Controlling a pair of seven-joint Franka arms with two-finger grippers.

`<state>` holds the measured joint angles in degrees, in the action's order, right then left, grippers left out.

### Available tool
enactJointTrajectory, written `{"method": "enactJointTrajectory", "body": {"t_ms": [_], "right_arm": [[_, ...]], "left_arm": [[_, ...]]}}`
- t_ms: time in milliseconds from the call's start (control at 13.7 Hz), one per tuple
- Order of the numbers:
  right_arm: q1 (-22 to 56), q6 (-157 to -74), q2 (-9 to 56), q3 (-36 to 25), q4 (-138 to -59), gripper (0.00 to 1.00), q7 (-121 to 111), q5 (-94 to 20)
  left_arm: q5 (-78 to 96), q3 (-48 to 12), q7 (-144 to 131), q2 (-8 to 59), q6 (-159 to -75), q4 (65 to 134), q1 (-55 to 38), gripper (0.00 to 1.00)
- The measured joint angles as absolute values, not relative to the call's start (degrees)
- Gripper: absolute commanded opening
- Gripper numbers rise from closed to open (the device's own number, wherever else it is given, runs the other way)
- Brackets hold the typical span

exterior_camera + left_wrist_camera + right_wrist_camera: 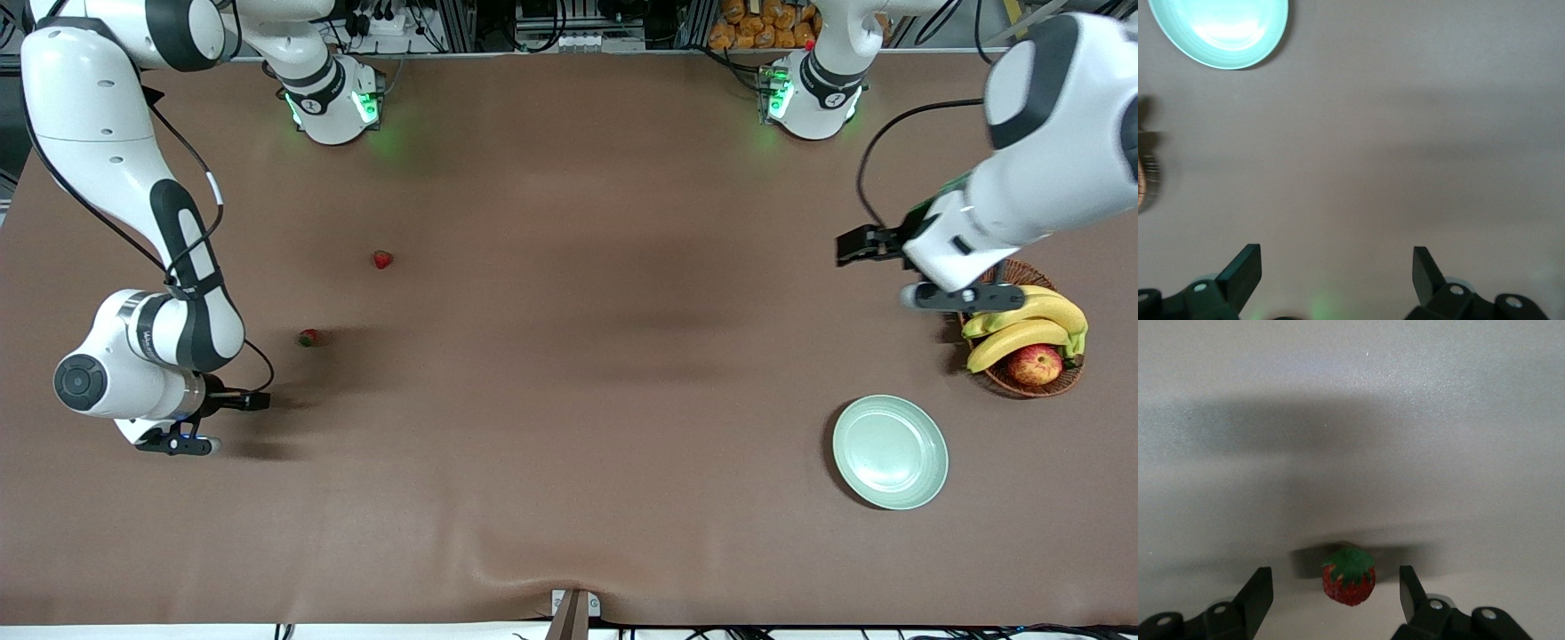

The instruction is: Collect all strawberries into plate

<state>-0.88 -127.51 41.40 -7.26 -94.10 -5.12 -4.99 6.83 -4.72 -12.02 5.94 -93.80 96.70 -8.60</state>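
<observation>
Both arms are clad in glossy white shells with black joint bands and dark round joint caps. Green indicator lights are lit at both bases. Black cables are routed along the links. Black fingers (1245, 270) with pale round screw heads are fitted to each hand.

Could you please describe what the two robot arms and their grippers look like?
Both arms are glossy white, rounded shells with black joint bands and loose black cables alongside; their bases glow green. The left gripper and right gripper each have two black wedge-shaped fingers on black mounts with small pale round screw heads.
</observation>
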Motion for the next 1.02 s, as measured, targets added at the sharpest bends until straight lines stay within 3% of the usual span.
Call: {"method": "enactJointTrajectory", "body": {"t_ms": [291,437,802,1020], "right_arm": [[-1.1,-127.5,41.7,-7.3,-94.1,0.38,-6.1,-5.1],[-1.2,-127.6,41.9,-7.3,-94.1,0.28,-6.3,-5.2],[-1.4,-127.7,41.5,-5.7,-92.3,0.13,-6.6,-5.5],[-1.2,-125.4,37.9,-1.3,-89.9,0.14,-6.3,-9.1]], "left_arm": [[7.3,-4.9,-16.1,7.2,-94.0,96.7,-11.9,1.0],[7.4,-4.9,-18.0,8.9,-95.6,96.7,-13.4,1.0],[7.5,-4.9,-19.3,14.7,-100.4,96.7,-15.2,1.0],[8.0,-4.9,-21.2,15.6,-102.0,96.7,-16.5,1.0]]}}
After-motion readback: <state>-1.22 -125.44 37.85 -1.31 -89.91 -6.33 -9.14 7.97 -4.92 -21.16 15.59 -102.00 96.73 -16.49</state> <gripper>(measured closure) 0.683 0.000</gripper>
